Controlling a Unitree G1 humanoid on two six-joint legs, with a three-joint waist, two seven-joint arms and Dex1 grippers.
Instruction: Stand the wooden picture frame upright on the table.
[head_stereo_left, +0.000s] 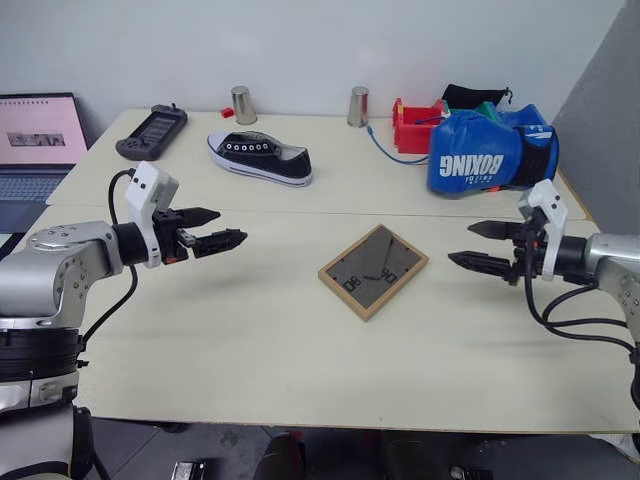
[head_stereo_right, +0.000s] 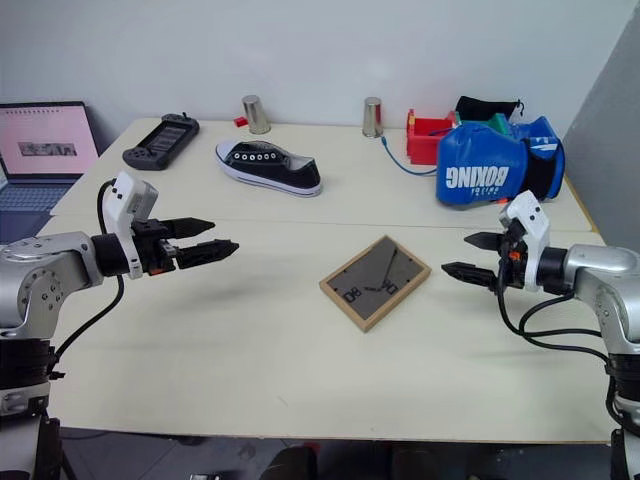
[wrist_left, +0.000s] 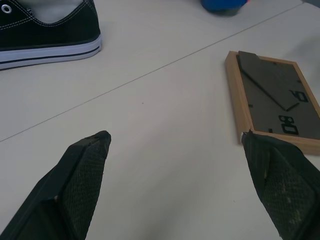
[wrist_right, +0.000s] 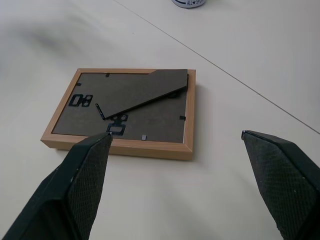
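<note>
Left gripper (head_stereo_left: 222, 229) hangs over the table (head_stereo_left: 250, 330) w/ fingers spread wide, nothing in them, pointing inward toward the middle and tipped a bit down. Right gripper (head_stereo_left: 478, 245) mirrors it from the other side, also wide apart and empty. Wooden picture frame (head_stereo_left: 373, 270) lies flat between them, back panel up (stand folded against it), turned diagonal, nearer the right one but touching neither.

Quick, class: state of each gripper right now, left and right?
Left gripper: jaws open, holding nothing.
Right gripper: jaws open, holding nothing.
</note>
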